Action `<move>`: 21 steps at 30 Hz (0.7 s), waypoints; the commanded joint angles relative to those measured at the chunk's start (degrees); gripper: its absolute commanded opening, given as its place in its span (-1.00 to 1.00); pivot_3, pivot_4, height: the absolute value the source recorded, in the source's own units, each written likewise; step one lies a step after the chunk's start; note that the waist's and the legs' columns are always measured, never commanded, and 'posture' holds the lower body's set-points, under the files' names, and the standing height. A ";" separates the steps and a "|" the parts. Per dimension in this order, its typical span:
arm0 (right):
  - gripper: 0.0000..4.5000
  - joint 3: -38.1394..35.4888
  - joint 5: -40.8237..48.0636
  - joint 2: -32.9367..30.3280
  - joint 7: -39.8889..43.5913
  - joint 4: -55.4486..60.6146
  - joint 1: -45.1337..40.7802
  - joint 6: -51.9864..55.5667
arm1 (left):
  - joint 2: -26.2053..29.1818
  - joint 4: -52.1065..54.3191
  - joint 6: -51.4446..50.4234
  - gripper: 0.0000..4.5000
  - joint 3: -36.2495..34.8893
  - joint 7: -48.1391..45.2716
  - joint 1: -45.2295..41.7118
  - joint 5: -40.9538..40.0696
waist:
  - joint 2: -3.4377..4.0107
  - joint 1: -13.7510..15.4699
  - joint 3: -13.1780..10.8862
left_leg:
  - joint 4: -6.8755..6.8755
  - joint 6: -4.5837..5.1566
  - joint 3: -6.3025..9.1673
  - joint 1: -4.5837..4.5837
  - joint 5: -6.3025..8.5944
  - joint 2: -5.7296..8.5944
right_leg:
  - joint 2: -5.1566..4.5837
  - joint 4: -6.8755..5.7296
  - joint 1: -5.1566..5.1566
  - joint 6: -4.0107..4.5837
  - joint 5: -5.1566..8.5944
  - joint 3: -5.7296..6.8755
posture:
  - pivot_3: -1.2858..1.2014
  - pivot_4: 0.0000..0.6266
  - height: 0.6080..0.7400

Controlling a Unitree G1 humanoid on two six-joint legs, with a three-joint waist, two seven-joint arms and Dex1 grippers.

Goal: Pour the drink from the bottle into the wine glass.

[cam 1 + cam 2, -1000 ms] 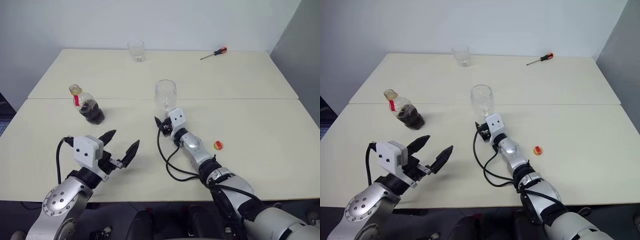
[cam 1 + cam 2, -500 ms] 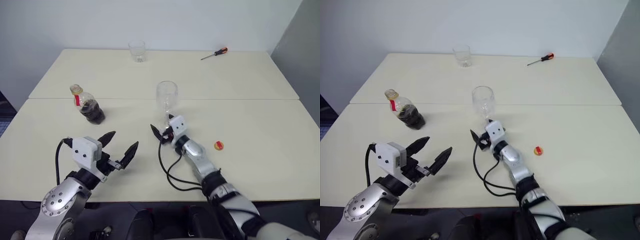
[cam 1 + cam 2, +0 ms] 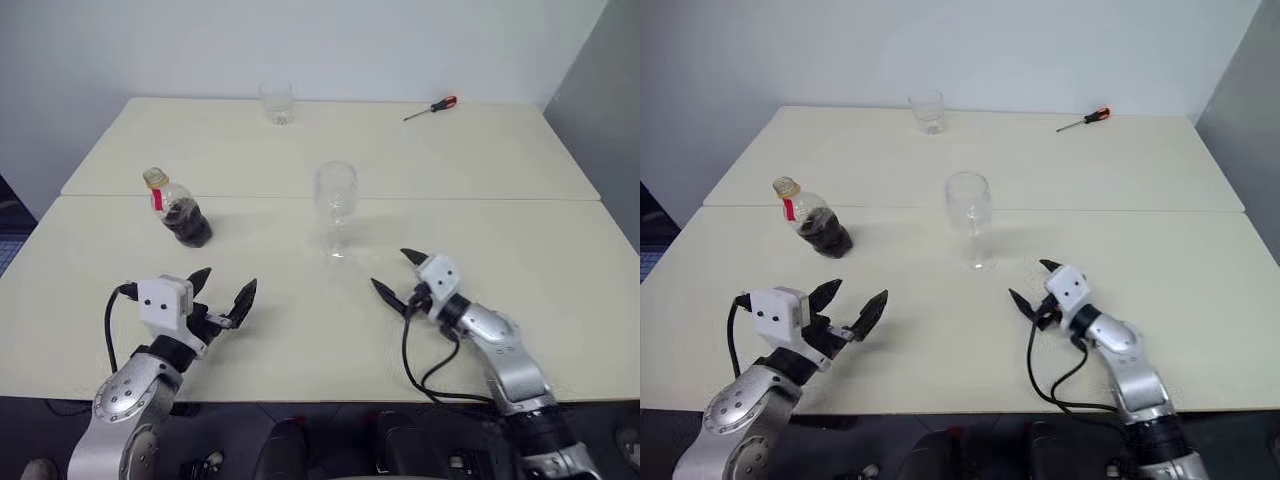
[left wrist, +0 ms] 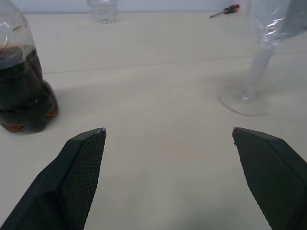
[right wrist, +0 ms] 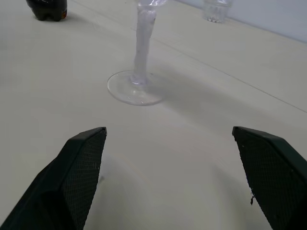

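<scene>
Wine glass (image 3: 335, 205) of clear material, rounded bowl on thin stem and round foot, upright, long axis vertical, empty, ahead of the right gripper (image 3: 402, 274) and apart from its fingertips. Bottle (image 3: 178, 208) squat, clear plastic, rounded body, red neck label, yellowish neck ring, upright, holding dark brown drink (image 4: 21, 98) in the lower body; ahead of the left gripper (image 3: 226, 291), clear of its fingers. Both pairs of textured black fingers spread wide, gripping nothing. Matte cream table (image 3: 300, 330) beneath
</scene>
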State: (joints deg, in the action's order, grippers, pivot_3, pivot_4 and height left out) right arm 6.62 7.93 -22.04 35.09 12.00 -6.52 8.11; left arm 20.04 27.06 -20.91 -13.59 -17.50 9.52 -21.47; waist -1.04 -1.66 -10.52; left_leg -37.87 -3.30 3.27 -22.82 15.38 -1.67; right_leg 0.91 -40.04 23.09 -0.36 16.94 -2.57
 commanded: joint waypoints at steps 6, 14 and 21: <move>0.99 -3.41 13.71 -6.30 4.04 24.88 5.91 12.16 | -1.02 -11.84 7.76 1.00 -0.47 6.82 -9.23 9.37 | -0.07 0.03 0.03 | -0.01 0.00 0.05 -0.03 0.00 0.02 | 0.01 0.00 -0.01 0.00 0.00 0.04 | 0.03 -0.52 1.00; 0.99 -3.42 18.17 -7.08 3.08 29.73 5.87 15.94 | -0.06 -21.68 16.50 1.00 -1.28 10.00 -14.19 15.54 | -0.15 0.10 0.08 | -0.03 -0.01 0.04 -0.02 0.00 0.06 | -0.05 0.02 -0.05 -0.01 -0.01 0.06 | 0.03 -0.52 1.00; 0.99 -3.61 21.26 -7.19 2.43 31.48 5.33 17.98 | 1.07 -28.25 20.95 1.00 -2.43 12.17 -19.43 17.66 | -0.20 0.12 0.11 | -0.05 -0.01 0.05 -0.02 0.00 0.04 | -0.05 0.01 -0.06 -0.01 -0.01 0.08 | 0.03 -0.52 1.00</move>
State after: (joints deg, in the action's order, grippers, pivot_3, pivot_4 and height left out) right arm 3.98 27.55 -28.85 37.64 40.51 -0.69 25.77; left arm 20.02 -1.03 -2.27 -14.52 -6.02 -8.59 -4.69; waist -1.24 -1.54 -10.41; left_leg -37.92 -3.31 3.32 -22.84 15.38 -1.62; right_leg 0.86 -40.02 23.03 -0.37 16.92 -2.48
